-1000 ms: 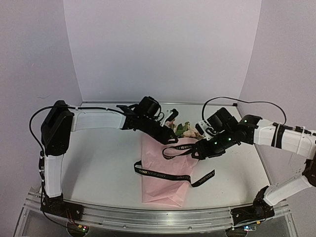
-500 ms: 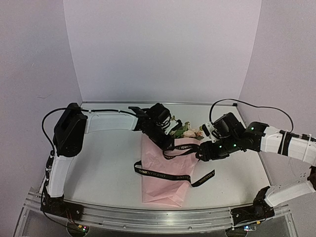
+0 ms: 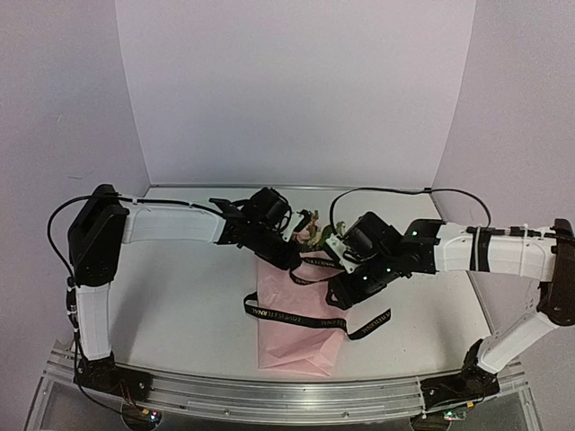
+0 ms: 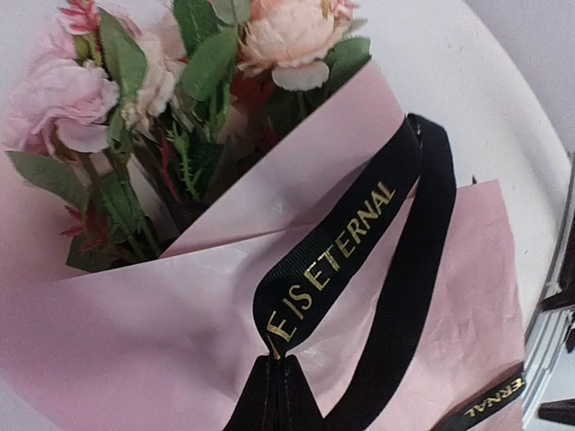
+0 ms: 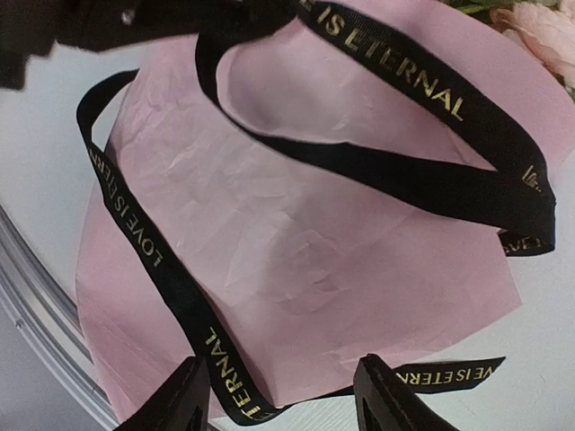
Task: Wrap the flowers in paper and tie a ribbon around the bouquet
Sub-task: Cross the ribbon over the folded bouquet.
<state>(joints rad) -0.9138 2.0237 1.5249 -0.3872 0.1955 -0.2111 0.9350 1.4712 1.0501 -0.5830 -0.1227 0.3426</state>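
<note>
Bouquet (image 3: 296, 346), a slim pink crinkly-paper cone w/ pink-cream blossoms (image 4: 287, 36) & green leaves, lies centre frame on the white table (image 3: 180, 296). A long black fabric ribbon (image 4: 341, 247) w/ gold lettering loops across it. Left gripper (image 3: 292, 263), upper centre, is clamped on the ribbon loop. Right gripper (image 3: 339, 299) hovers just right of it, jaws apart, gripping nothing.

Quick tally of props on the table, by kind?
ribbon: 1
paper: 1
flower bunch: 1
Total: 3
</note>
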